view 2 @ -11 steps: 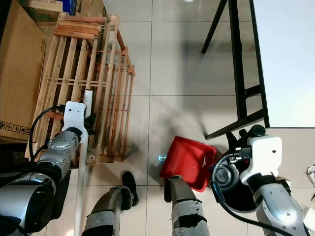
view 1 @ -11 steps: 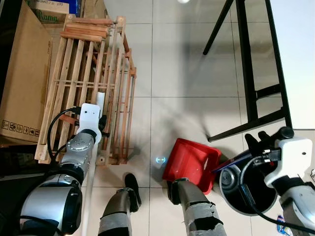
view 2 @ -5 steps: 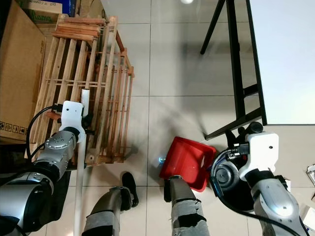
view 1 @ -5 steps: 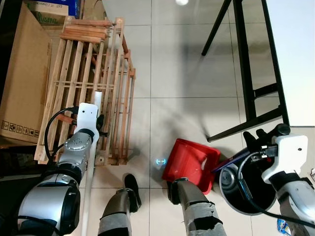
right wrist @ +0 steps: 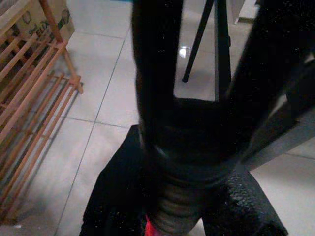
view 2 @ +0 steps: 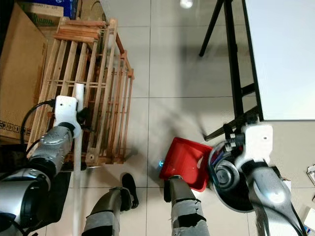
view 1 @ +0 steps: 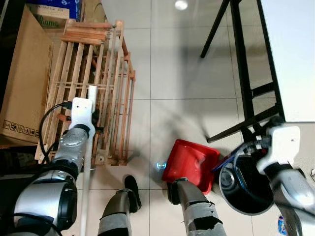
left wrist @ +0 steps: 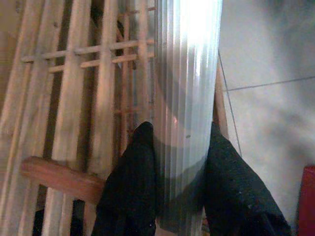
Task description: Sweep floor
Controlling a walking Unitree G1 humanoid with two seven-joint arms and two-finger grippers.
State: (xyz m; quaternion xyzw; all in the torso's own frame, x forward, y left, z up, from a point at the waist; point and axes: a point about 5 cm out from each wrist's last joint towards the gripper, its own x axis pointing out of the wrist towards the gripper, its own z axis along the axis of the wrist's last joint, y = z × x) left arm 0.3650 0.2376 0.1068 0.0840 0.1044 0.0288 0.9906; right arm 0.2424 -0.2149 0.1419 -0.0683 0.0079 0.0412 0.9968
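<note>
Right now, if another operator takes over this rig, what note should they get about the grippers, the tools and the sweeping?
Left gripper: shut on the white broom pole, beside the wooden rack.
Right gripper: shut on the dark dustpan handle.
Red dustpan: on the tiles in front of the robot's feet, next to the black bin.
Done: both tools are in hand.
The small bluish spot by the dustpan's edge is just light reflected on the tiles.
</note>
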